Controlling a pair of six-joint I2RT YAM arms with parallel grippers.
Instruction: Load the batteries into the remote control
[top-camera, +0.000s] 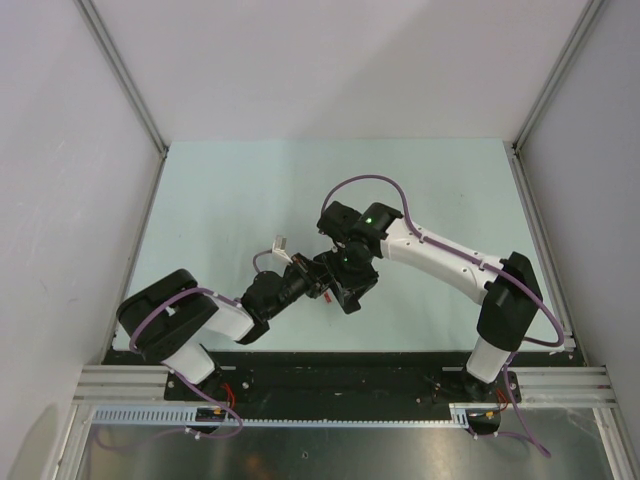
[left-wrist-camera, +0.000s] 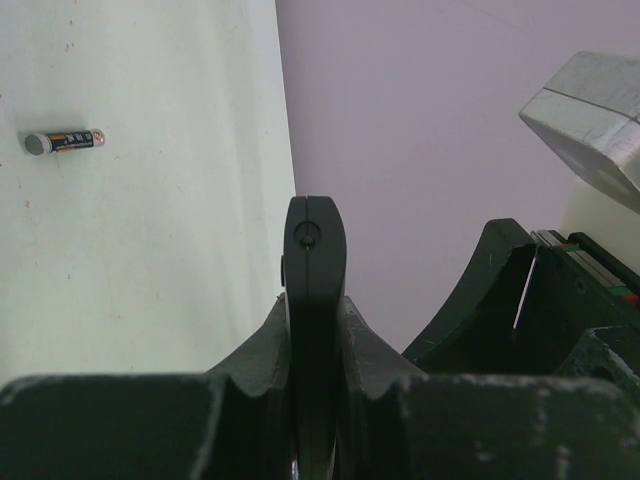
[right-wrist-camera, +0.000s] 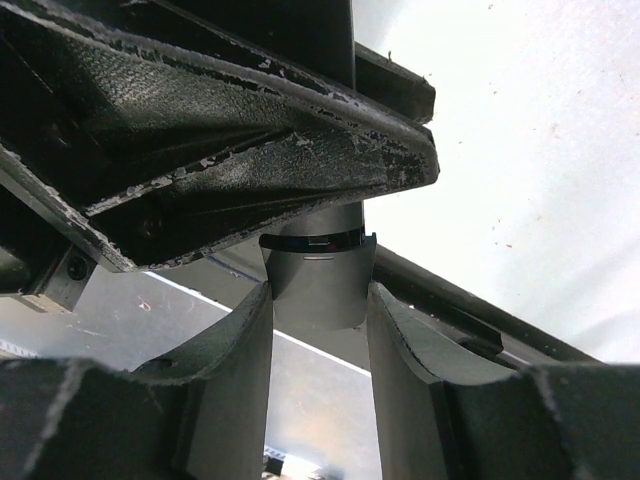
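L gripper (left-wrist-camera: 315, 305) is pinching the remote (left-wrist-camera: 315, 235) edge-on, fingers pressed tight on its thin sides. R gripper (right-wrist-camera: 318, 312) is clamping the same remote across its width, jaws part-spread. Both are meeting over the table (top-camera: 220, 200) mid, nearer its near edge, w/ L gripper's body blocking most of R cam's view. One battery (left-wrist-camera: 65, 141) is lying flat on the table, well apart from the remote.
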